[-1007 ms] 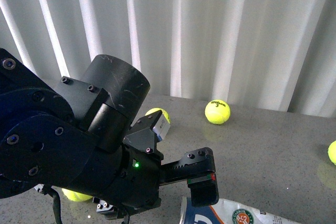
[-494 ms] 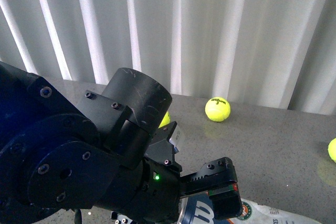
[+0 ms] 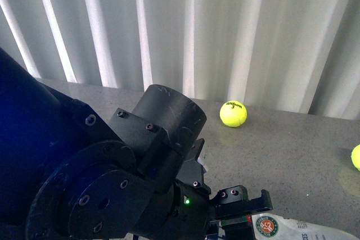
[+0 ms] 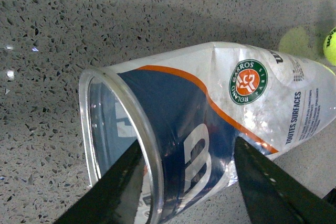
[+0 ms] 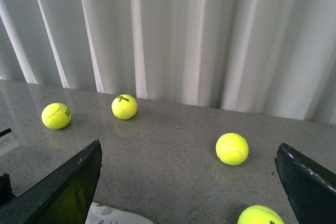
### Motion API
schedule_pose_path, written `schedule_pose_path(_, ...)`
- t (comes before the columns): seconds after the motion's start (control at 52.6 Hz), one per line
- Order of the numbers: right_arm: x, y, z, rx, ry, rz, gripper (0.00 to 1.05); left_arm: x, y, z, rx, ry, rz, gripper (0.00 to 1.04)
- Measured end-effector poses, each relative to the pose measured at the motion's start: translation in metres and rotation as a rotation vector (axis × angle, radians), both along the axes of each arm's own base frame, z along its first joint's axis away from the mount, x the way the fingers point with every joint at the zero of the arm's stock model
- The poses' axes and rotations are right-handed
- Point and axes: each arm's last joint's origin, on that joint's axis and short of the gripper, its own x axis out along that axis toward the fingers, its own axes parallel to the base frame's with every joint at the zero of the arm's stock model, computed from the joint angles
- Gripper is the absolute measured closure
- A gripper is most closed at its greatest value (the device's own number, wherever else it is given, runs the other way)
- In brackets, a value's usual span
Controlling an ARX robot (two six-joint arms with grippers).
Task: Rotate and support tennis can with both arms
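A clear plastic tennis can (image 4: 210, 103) with a blue, white and orange label and a round Roland Garros logo lies on its side on a grey speckled tabletop (image 4: 63, 19). The left wrist view shows its open mouth and a crease in its wall near the logo. The front view catches only a piece of it at the bottom edge, just beside the boxy black left tool (image 3: 242, 199).

From the left wrist, that tool's two black fingers (image 4: 115, 192) stand spread apart in front of the can, one across the rim of the mouth and the other across the label. Whether they touch it cannot be told.

The bulky black left arm (image 3: 101, 184) fills the lower left of the front view.

The right wrist view shows the right tool (image 5: 188, 149) with its fingers wide apart above the tabletop. It also shows four yellow tennis balls (image 5: 232, 148) well apart from one another, where the front view shows just two. A white pleated curtain (image 5: 184, 35) hangs behind the tabletop.
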Motion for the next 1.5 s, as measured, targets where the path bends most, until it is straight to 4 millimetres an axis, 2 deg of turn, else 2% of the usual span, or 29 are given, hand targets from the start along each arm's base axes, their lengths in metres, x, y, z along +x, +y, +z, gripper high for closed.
schedule_pose_path(0.152,0.000,0.000,0.000,0.000,0.000,0.000,0.07,0.001,-0.001,0.001,0.006,-0.004,-0.010,0.83)
schedule_pose_path(0.285,0.000,0.000,0.000,0.000,0.000,0.000,0.07,0.002,-0.002,0.009,-0.010,-0.019,-0.033,0.99)
schedule_pose_path(0.475,0.000,0.000,0.000,0.000,0.000,0.000,0.07,0.002,-0.002,0.020,0.012,-0.036,-0.050,0.99)
schedule_pose_path(0.608,0.000,0.000,0.000,0.000,0.000,0.000,0.07,0.004,0.002,0.040,0.073,-0.058,-0.079,0.99)
schedule_pose_path(0.741,0.000,0.000,0.000,0.000,0.000,0.000,0.07,0.011,0.003,0.077,0.146,-0.122,-0.130,1.00)
schedule_pose_path(0.893,0.000,0.000,0.000,0.000,0.000,0.000,0.07,0.015,-0.005,0.125,0.231,-0.225,-0.237,1.01)
schedule_pose_path(1.007,0.000,0.000,0.000,0.000,0.000,0.000,0.07,0.010,-0.018,0.154,0.325,-0.305,-0.340,1.01)
schedule_pose_path(1.121,0.000,0.000,0.000,0.000,0.000,0.000,0.07,-0.006,-0.041,0.189,0.449,-0.421,-0.543,1.01)
schedule_pose_path(1.178,0.000,0.000,0.000,0.000,0.000,0.000,0.07,-0.010,-0.049,0.198,0.538,-0.498,-0.616,1.01)
schedule_pose_path(1.292,0.000,0.000,0.000,0.000,0.000,0.000,0.07,-0.010,-0.057,0.201,0.670,-0.592,-0.717,1.01)
schedule_pose_path(1.387,0.000,0.000,0.000,0.000,0.000,0.000,0.07,-0.008,-0.065,0.190,0.787,-0.663,-0.799,1.01)
schedule_pose_path(1.5,0.000,0.000,0.000,0.000,0.000,0.000,0.07,-0.007,-0.074,0.177,0.844,-0.712,-0.867,1.01)
